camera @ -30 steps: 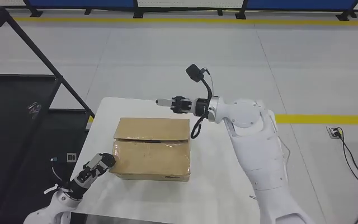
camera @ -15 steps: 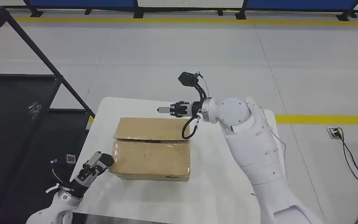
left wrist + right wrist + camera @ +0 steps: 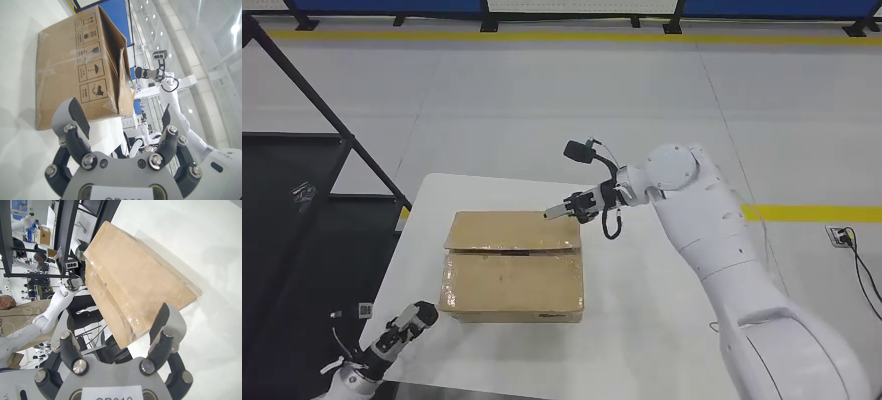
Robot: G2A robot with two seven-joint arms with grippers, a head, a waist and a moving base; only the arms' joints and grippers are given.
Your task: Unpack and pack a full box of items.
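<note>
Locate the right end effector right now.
In the top view, the right end effector hovers open at the far right corner of the box, over the far side of the table.

- I see one brown cardboard box (image 3: 512,265) lying flat on the white table (image 3: 642,300), nearer the left edge than the right.
- Its top flaps are folded down but not tight; from the left wrist I see them gaping at one end.
- Glossy clear tape covers its seams and corners, and I make out black handling pictograms on one side.
</note>
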